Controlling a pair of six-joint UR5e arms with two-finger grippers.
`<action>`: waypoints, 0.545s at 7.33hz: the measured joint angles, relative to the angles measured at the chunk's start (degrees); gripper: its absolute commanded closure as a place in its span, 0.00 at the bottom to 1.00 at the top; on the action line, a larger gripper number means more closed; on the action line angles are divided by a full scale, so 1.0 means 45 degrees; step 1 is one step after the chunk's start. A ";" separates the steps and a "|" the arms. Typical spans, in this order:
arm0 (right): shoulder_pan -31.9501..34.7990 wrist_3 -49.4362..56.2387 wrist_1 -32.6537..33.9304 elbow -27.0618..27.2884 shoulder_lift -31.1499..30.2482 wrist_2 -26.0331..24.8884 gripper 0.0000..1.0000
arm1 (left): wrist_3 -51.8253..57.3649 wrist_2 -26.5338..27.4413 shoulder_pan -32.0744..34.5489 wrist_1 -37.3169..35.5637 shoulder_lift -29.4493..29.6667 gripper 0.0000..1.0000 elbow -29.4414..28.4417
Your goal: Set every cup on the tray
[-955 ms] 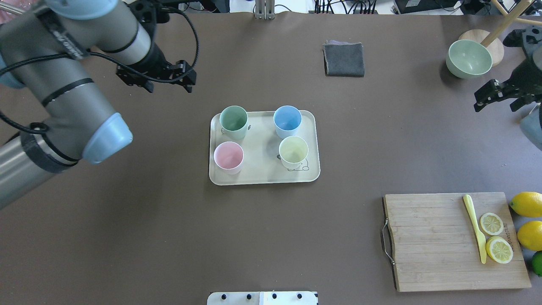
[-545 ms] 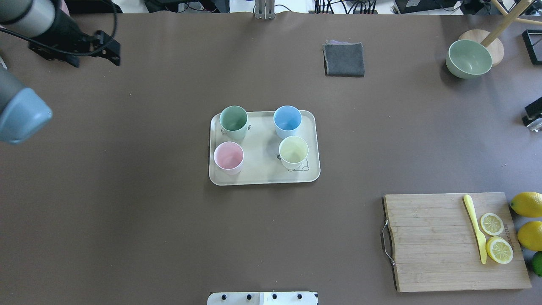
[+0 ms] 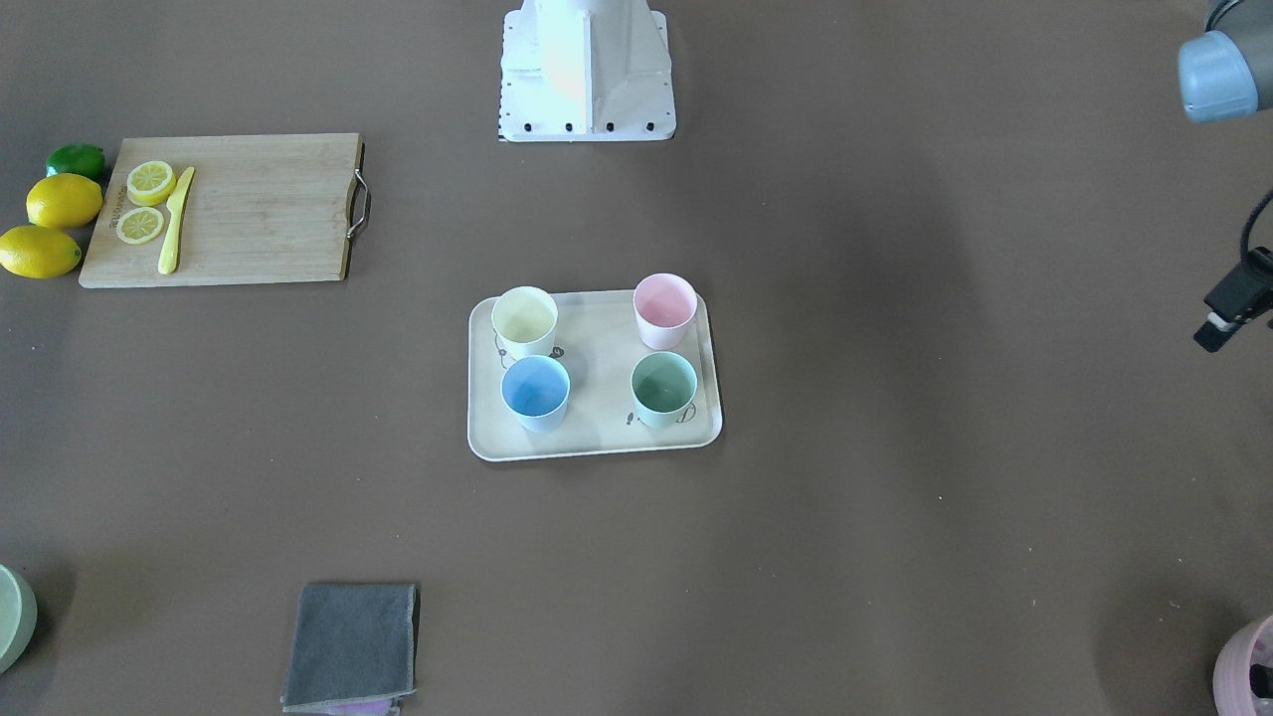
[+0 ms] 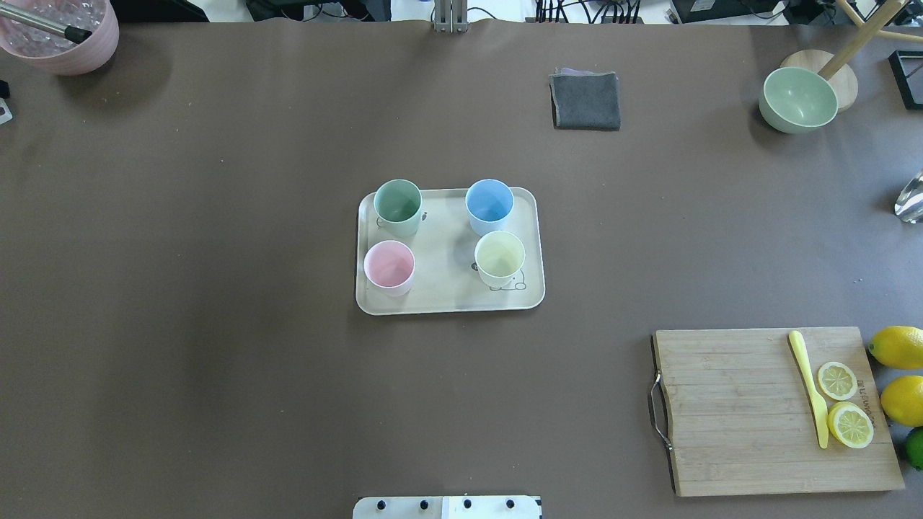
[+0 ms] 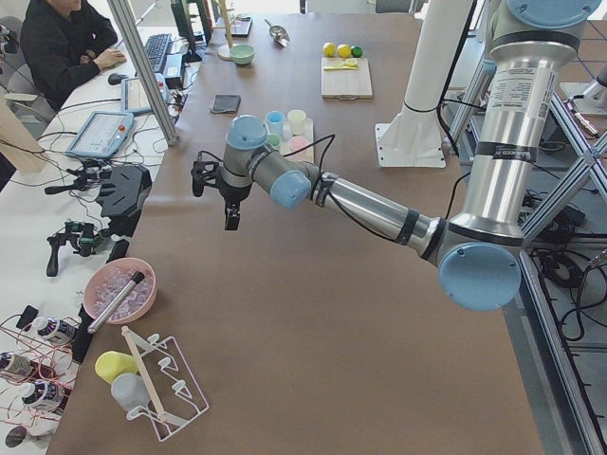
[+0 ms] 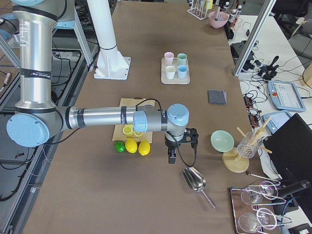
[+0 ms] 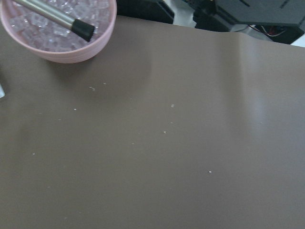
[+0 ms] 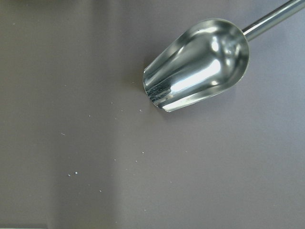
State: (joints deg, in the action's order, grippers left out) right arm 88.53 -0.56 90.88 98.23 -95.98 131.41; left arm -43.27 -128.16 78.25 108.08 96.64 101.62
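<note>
- We see all four cups standing upright, mouths up, on the cream tray [image 4: 441, 268], which lies flat near the middle of the brown table [image 4: 216, 324].
- They form a loose square, none touching another. In the overhead view the mint green cup [image 4: 397, 205] and the light blue cup [image 4: 489, 204] sit along the far rim. The pink cup [image 4: 389, 265] and the pale yellow cup [image 4: 500, 256] stand nearer the robot.
- Each cup is matte, handleless and tapers toward its base. A small line drawing shows on the tray just beside the pale yellow cup.
- The left gripper [image 5: 230, 218] hangs over bare table well away from the tray, near the pink pot [image 4: 61, 36]. Its fingers are parted.
- That pot holds clear cubes [image 7: 45, 31], and a metal rod [image 7: 45, 10] with a black tip rests in it.
- The right gripper [image 6: 171, 157] hangs over the table's other end, close to a metal scoop [image 8: 200, 62] lying on its back. It is open too.
- A pale-green bowl [image 4: 799, 99] stands at the far right corner.
- The wooden cutting board [image 4: 735, 411] carries two lemon halves [image 4: 837, 380] and a yellow knife [image 4: 811, 386]. Whole lemons [image 4: 898, 347] and a lime [image 4: 916, 447] lie just beside it.
- A folded grey cloth [image 4: 585, 101] lies on the table beyond the tray.
</note>
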 measured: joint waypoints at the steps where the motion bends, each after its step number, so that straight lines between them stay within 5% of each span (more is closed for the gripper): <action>1: 0.0308 0.0330 -0.0003 -0.0045 -0.0241 0.0013 0.00 | 0.1929 -0.0068 0.0528 -0.0301 -0.0480 0.02 -0.0177; 4: 0.0560 0.0378 0.0003 -0.0063 -0.0573 0.0039 0.00 | 0.5570 -0.0190 0.1678 -0.1733 -0.1770 0.02 -0.0544</action>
State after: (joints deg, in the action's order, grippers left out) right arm 91.05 1.14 90.89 97.95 -98.56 131.58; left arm -18.20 -129.02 85.80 100.28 88.67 99.17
